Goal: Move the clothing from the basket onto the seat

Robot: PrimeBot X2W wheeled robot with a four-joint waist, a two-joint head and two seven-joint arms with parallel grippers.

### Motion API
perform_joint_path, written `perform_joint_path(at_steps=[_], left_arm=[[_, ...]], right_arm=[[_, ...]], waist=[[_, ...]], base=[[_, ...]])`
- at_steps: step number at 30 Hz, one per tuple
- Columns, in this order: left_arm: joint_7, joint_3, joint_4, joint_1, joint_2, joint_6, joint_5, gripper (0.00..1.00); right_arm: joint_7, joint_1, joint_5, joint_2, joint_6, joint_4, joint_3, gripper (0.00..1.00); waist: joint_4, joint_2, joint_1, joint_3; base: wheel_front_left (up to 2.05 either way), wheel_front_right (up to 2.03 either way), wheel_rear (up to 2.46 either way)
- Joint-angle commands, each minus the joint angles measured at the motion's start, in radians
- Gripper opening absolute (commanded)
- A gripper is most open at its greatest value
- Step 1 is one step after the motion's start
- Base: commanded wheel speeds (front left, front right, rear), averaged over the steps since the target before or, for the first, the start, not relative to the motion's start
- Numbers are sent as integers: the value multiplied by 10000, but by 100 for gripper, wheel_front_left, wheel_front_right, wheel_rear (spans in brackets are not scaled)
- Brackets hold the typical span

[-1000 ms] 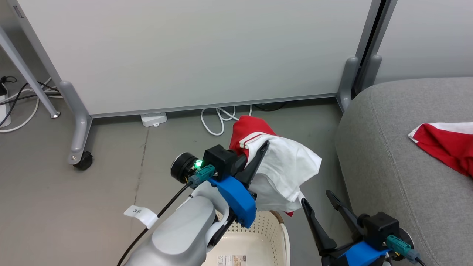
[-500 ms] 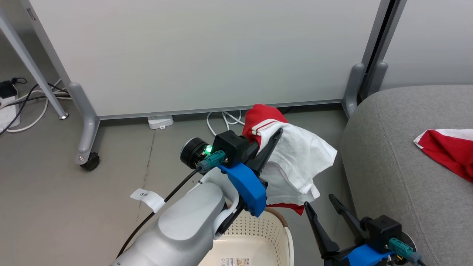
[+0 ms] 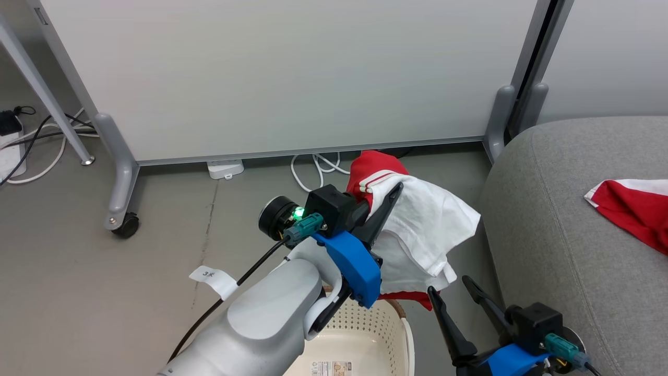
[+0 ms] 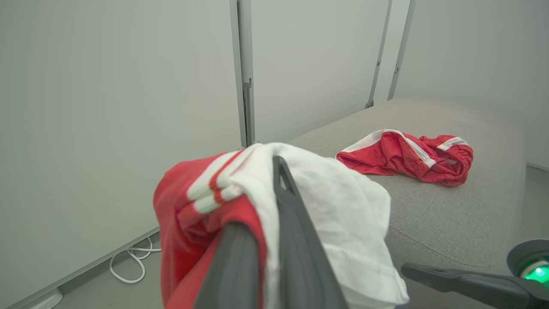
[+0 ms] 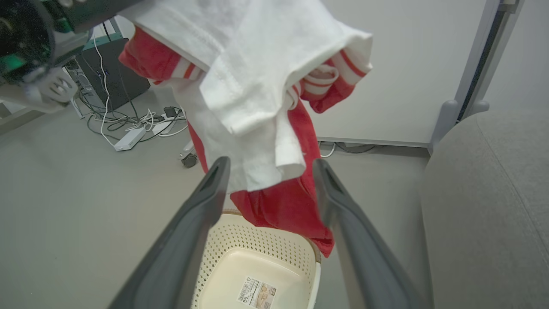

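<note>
My left gripper (image 3: 389, 201) (image 4: 274, 171) is shut on a red and white piece of clothing (image 3: 417, 235) (image 4: 326, 197) (image 5: 257, 107), which hangs in the air above the cream basket (image 3: 365, 334) (image 5: 257, 266). The basket's inside shows only a label. A second red garment (image 3: 631, 209) (image 4: 407, 156) lies on the grey seat (image 3: 563, 235) (image 4: 450, 214) (image 5: 493, 193) to the right. My right gripper (image 3: 451, 292) (image 5: 268, 167) stands open low at the right, between basket and seat, with the hanging cloth just beyond its fingers.
A white partition panel (image 3: 287, 73) on grey wheeled feet (image 3: 122, 224) stands behind. White cables (image 3: 313, 167) and a power strip (image 3: 224, 168) lie on the grey floor under it. A metal leg (image 3: 47, 89) slants at far left.
The left gripper with the garment has shifted a little to the right, toward the seat. The head camera has also moved slightly. The right gripper holds its place, open.
</note>
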Motion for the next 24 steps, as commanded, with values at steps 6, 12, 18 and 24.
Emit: perform_joint_path(at_steps=[6,12,18,24], left_arm=[[-50,63,-77,-120,-3,63,32,0],[-51,21,-158,-84,-3,23,67,0],[-50,-7,-226,-143,-3,14,97,0],[-52,-65,-264,-200,-5,-16,89,0]], right_arm=[[237,-499,-32,-2,5,395,32,100],[340,-1008,-76,-2,5,888,151,100],[289,-1620,-35,-2,5,1587,371,100],[127,-2176,202,-2,5,2334,585,100]], waist=[[-30,-1,0,78],[3,-1,0,159],[24,-1,0,219],[70,-1,0,246]], base=[[0,0,0],[0,0,0],[0,0,0],[0,0,0]])
